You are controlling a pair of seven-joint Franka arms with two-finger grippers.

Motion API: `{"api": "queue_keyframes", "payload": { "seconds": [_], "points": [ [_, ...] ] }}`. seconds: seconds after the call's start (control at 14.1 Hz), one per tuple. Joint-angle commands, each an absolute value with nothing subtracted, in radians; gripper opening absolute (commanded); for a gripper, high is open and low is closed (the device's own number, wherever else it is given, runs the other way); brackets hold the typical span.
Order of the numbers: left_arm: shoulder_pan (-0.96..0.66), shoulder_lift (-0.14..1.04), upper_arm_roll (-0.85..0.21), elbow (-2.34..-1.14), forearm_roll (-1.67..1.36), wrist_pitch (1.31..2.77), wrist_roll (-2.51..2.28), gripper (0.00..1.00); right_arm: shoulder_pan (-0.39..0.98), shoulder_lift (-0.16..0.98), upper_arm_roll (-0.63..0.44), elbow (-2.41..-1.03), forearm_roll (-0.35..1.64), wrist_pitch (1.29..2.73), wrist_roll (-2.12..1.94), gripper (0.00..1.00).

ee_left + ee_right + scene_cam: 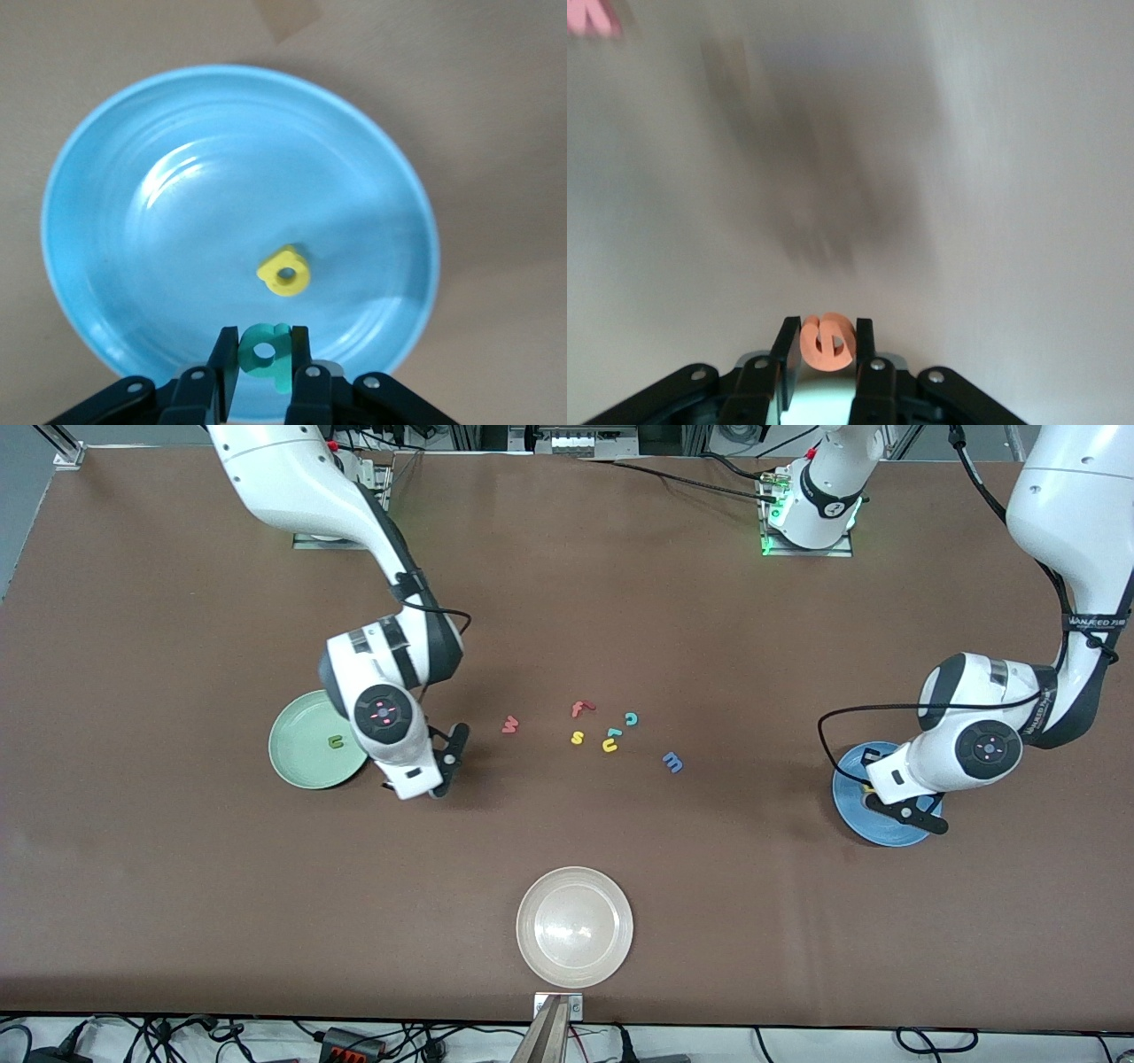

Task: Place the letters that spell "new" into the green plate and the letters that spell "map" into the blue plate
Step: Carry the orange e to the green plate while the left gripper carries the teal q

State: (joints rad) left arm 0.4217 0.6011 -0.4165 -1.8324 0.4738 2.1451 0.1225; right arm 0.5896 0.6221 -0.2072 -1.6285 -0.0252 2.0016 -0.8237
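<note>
Your left claw [264, 361] grips the teal "p" [265, 351] over the blue plate [106, 221]; right claw [826, 347] clamps the orange "e" [827, 341] above the counter [567, 602].

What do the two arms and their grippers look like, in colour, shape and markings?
Both arms are glossy white with rounded shells and black joint bands. The right arm has a round dark cap with small red marks at its wrist; the left arm has a similar cap and light lettering on its black band. A thin black cable loops along each. The left gripper and right gripper have slim black fingers with silver screws.
</note>
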Motion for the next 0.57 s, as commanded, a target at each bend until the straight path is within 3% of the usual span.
{"api": "queue_keyframes", "payload": {
  "seconds": [0.0,0.07,0.14,0.5],
  "points": [
    [0.442,0.606,-0.431,-1.83,0.497,2.152,0.144,0.47,0.554,0.574,-0.234,-1.661,-0.041,1.895,-0.824,0.17],
    [0.44,0.606,-0.433,-1.83,0.495,2.151,0.143,0.9,0.529,0.568,-0.239,-1.672,-0.04,1.875,-0.825,0.17],
    [0.442,0.6,-0.442,-1.832,0.495,2.145,0.144,1.0,0.5,0.554,-0.239,-1.699,-0.035,1.868,-0.824,0.17],
    [0.44,0.558,-0.615,-1.812,0.466,2.031,0.097,1.0,0.452,0.493,-0.235,-1.92,-0.02,2.04,-0.816,0.18]
  ]
}}
